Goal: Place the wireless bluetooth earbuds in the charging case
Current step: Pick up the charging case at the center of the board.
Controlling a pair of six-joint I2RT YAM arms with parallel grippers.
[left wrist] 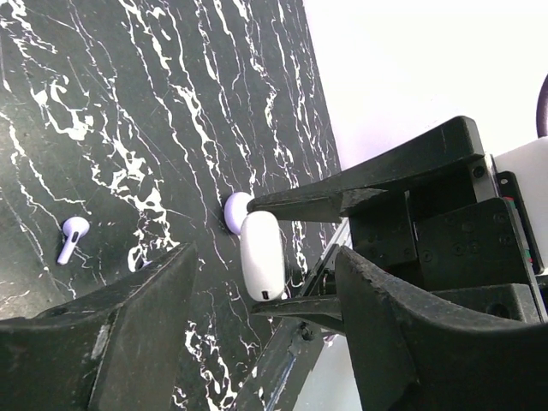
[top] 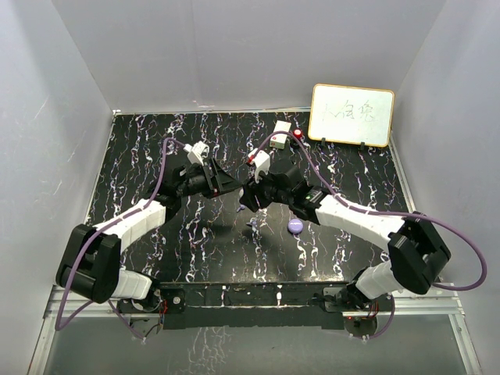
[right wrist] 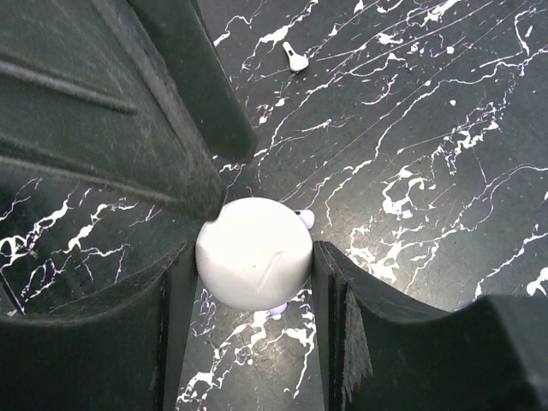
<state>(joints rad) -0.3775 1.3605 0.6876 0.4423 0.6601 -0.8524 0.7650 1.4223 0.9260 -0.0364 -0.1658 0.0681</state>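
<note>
My right fingers (top: 250, 198) are clamped on the white charging case (right wrist: 253, 257); my left fingers (top: 226, 184) are open, empty; one earbud (left wrist: 72, 238) lies flat mid desk (top: 141, 156), near-edge side of both; left's job, I reckon.

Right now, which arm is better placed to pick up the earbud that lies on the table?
Left. The right hand is shut on the white charging case. The left hand is open and empty, and the earbud lies loose on the table in its wrist view.
</note>
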